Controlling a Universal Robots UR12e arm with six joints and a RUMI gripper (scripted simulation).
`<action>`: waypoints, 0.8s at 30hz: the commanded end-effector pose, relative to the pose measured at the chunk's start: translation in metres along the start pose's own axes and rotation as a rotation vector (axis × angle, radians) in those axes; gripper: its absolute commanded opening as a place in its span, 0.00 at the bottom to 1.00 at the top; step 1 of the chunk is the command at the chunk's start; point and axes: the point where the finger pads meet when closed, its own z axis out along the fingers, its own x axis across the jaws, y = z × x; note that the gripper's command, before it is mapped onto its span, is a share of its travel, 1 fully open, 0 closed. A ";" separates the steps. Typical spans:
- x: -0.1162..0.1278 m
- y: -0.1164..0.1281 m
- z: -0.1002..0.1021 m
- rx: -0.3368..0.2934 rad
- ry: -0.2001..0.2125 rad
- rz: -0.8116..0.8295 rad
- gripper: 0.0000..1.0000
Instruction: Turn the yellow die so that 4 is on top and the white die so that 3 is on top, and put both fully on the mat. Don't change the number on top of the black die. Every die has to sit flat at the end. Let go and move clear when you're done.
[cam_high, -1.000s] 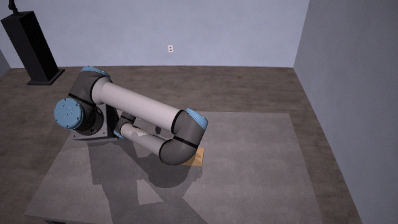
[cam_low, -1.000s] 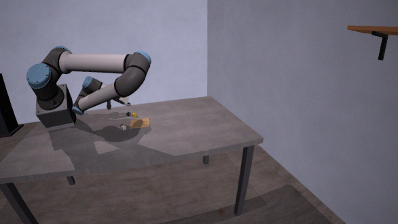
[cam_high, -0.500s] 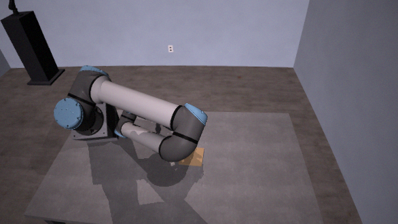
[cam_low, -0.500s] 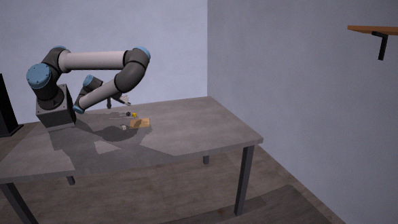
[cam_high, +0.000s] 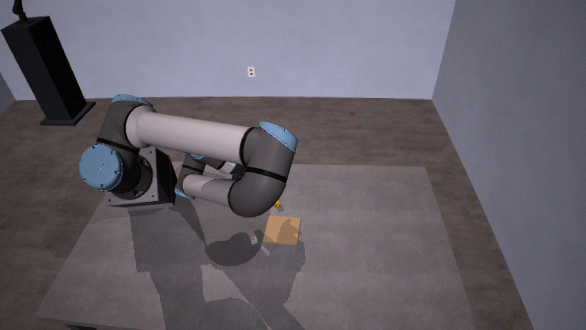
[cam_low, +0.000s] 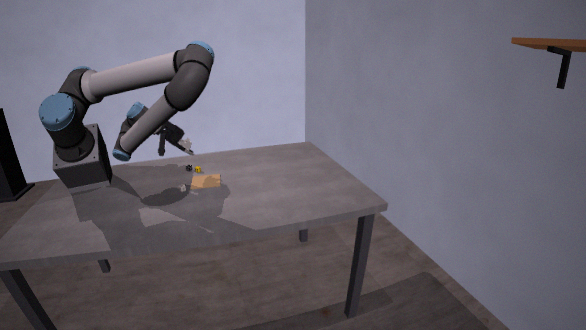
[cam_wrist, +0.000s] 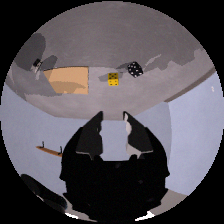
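The tool (cam_wrist: 114, 131) hangs above the table (cam_low: 310, 187), its fingers a little way apart with nothing between them. The yellow die (cam_wrist: 113, 78) sits just beside the mat (cam_wrist: 67, 80), not on it. The black die (cam_wrist: 134, 69) is very near the yellow one, so a reach for the yellow die could bump it and change its top number. The white die (cam_wrist: 37, 63) lies off the mat's other side. Nothing is on the mat.
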 end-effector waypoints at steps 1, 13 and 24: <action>0.000 0.003 0.002 0.072 0.000 0.003 0.24; 0.000 0.015 0.004 0.288 -0.003 0.000 0.24; 0.000 0.023 0.008 0.461 -0.002 0.002 0.24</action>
